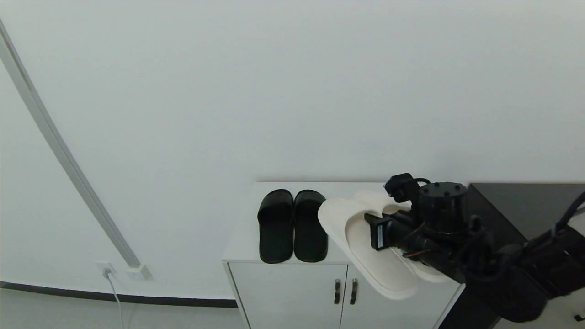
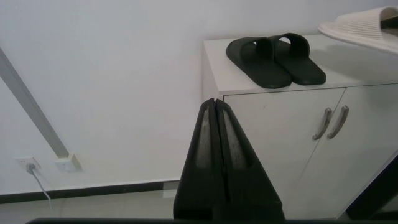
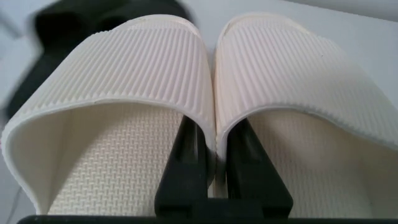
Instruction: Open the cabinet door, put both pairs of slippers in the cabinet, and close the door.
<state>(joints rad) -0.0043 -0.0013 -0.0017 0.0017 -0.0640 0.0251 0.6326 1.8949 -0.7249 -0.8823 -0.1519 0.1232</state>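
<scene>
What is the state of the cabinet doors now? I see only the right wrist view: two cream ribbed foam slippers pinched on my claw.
Observer: Both white cabinet doors are shut. Their dark handles sit together in the middle.
Operator: Where is the other pair?
Observer: The black rubber slide slippers lie side by side on the white cabinet top, to the robot's left of the cream ribbed foam slippers.
Operator: Is the left claw free?
Observer: Yes. The left claw is shut and holds nothing; it points towards the cabinet's left side.
</scene>
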